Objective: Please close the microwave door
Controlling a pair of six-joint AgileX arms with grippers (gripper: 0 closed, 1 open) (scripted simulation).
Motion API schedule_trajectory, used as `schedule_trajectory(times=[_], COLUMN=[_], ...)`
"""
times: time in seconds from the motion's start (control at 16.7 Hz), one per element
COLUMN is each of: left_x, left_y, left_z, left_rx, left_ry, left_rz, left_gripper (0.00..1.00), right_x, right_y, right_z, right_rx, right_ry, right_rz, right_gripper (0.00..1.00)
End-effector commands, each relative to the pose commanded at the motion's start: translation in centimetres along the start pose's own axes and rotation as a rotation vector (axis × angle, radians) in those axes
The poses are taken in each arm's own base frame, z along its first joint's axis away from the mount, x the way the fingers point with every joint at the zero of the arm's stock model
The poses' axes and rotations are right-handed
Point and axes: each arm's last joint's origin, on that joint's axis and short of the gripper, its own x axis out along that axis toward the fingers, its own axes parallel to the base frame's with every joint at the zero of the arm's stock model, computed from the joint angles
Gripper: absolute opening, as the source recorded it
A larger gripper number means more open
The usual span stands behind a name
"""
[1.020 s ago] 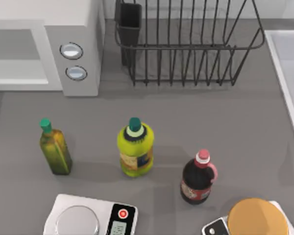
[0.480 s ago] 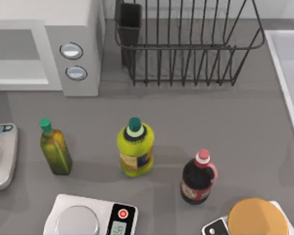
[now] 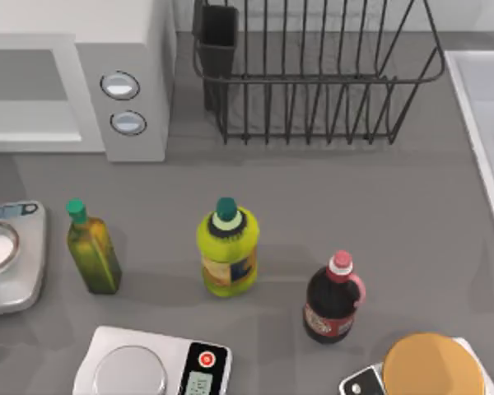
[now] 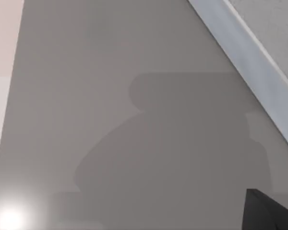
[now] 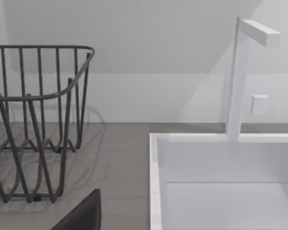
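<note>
Looking down from above, the microwave [image 3: 74, 74] sits at the far left corner of the table [image 3: 412, 214], its two round dials [image 3: 120, 85] facing forward. Its front opening is uncovered, with the pale inside in sight. I cannot tell where the microwave door is. A wire dish rack [image 3: 313, 82] stands just beside it, and a white sink [image 3: 486, 123] lies along the right edge. Nearer the front stand a green oil bottle [image 3: 90, 251], a yellow bottle [image 3: 227, 251] and a dark red bottle [image 3: 333, 300], well apart from each other. A white scale [image 3: 152, 366] with a red button lies at the front edge, and a silver-grey scale [image 3: 12, 259] at the left edge.

From the left wrist, a grey surface carries a broad shadow, and a dark corner of the left gripper [image 4: 271, 213] shows; I cannot tell whether that claw is open or closed.

From the right wrist, the rack [image 5: 33, 120] and sink [image 5: 156, 182] appear beyond a dark edge of the right gripper [image 5: 81, 215], and I cannot tell that claw's state either.
</note>
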Motion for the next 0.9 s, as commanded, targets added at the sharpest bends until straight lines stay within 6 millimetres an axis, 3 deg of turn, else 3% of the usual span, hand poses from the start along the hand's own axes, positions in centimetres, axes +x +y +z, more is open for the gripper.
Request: schedule_trajectory(times=[0.42, 0.66, 0.78, 0.9], left_x=[0.1, 0.2, -0.1, 0.0], left_y=[-6.4, -6.7, -6.1, -6.8], left_z=[-0.8, -1.0, -0.1, 0.0], left_rx=[-0.016, -0.019, -0.002, -0.006], left_ry=[0.013, 0.017, 0.002, 0.008], left_rz=[-0.013, -0.014, 0.032, 0.036], left_gripper=[0.00, 0.00, 0.00, 0.00], right_x=[0.0, 0.0, 0.0, 0.0], right_y=[0.0, 0.0, 0.0, 0.0], right_z=[0.0, 0.0, 0.0, 0.0], right_rx=[0.000, 0.000, 0.000, 0.000], right_ry=[0.000, 0.000, 0.000, 0.000], right_rz=[0.000, 0.000, 0.000, 0.000], right_gripper=[1.00, 1.00, 1.00, 1.00])
